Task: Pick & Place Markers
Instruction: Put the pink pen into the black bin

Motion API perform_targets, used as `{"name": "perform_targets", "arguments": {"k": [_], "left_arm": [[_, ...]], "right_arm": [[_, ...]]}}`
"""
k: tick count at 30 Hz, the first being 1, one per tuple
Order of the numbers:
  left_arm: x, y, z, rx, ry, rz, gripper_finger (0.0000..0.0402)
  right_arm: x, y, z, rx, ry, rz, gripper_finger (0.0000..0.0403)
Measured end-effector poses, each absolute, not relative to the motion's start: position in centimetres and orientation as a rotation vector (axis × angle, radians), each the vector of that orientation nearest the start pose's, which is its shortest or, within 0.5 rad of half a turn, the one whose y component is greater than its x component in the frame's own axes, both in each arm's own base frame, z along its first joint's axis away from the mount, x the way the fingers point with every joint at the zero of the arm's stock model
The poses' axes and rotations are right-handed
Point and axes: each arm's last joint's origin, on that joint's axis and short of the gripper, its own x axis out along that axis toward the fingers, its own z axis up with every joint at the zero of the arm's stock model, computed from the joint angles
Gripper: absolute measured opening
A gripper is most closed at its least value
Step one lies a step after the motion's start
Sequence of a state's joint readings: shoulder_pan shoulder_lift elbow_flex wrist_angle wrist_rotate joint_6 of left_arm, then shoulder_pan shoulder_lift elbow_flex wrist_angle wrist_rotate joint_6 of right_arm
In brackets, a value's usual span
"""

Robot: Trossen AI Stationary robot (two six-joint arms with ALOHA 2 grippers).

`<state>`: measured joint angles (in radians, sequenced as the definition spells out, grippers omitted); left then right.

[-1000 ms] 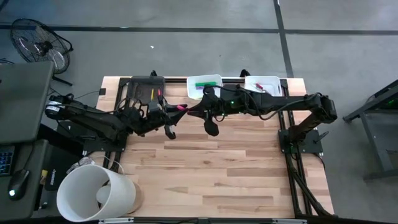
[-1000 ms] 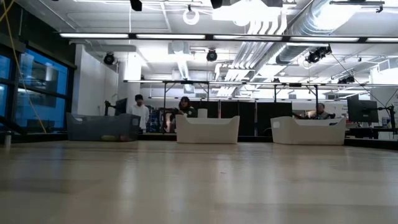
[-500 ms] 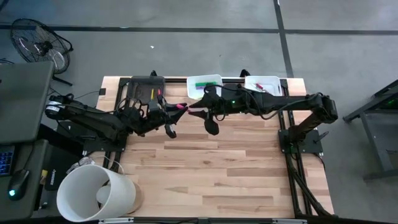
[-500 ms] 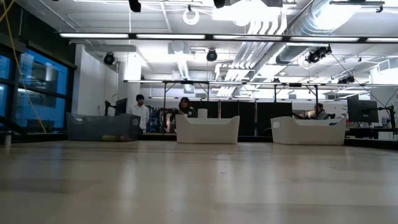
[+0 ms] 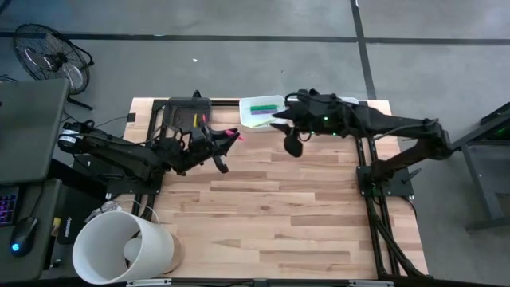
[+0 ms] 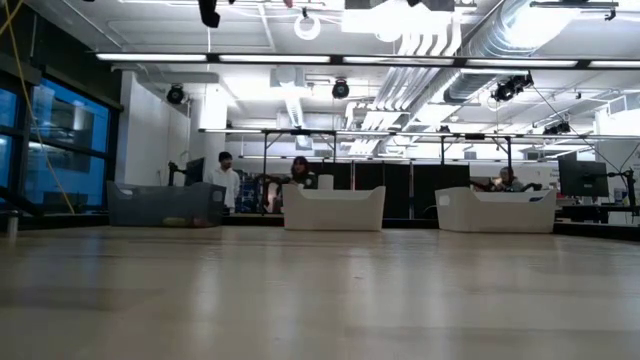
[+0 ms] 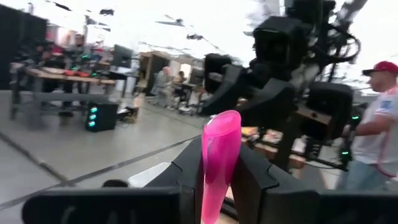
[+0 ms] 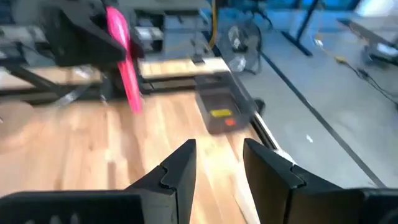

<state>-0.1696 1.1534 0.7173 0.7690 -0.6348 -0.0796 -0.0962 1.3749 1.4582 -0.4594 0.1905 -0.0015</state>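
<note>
Pink marker (image 7: 219,163): stood pinched between the fingers (image 7: 186,171) of the left gripper (image 5: 229,143), its capped end jutting past the fingertips; seen also from the right wrist (image 8: 123,55), raised above the wooden surface (image 5: 287,207).
Left gripper: pressed together on the pink marker, near the far edge of the surface, just beside the dark tray (image 5: 182,112).
Right gripper (image 8: 219,160): spread, with nothing between its fingers; held apart from the pink marker, near the white tray (image 5: 253,118).
Other markers: green ones (image 5: 260,109) lay in the white tray; a few (image 5: 198,119) lay in the dark tray.
Surroundings: a white bucket (image 5: 123,245) stood at the near left corner; a person in a red cap (image 7: 379,130) stood in the room beyond.
</note>
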Motion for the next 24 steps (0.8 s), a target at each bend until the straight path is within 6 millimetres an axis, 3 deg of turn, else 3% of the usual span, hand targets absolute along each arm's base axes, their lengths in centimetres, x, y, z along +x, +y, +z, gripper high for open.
{"name": "perform_targets", "arguments": {"k": [10, 17, 24], "left_arm": [[24.6, -1.8, 31.9, -0.204, -0.265, 0.619, 0.0051], [25.2, 1.7, 30.6, -0.31, -0.193, 0.567, 0.0052], [24.9, 5.1, 29.8, -0.316, -0.125, 0.64, 0.0052]], "right_arm": [[25.7, -4.1, 39.9, 0.014, 0.624, -0.378, 0.0122], [25.1, -4.0, 39.0, 0.03, 0.735, -0.334, 0.0122], [24.7, -4.0, 38.7, 0.037, 0.782, -0.336, 0.0122]]}}
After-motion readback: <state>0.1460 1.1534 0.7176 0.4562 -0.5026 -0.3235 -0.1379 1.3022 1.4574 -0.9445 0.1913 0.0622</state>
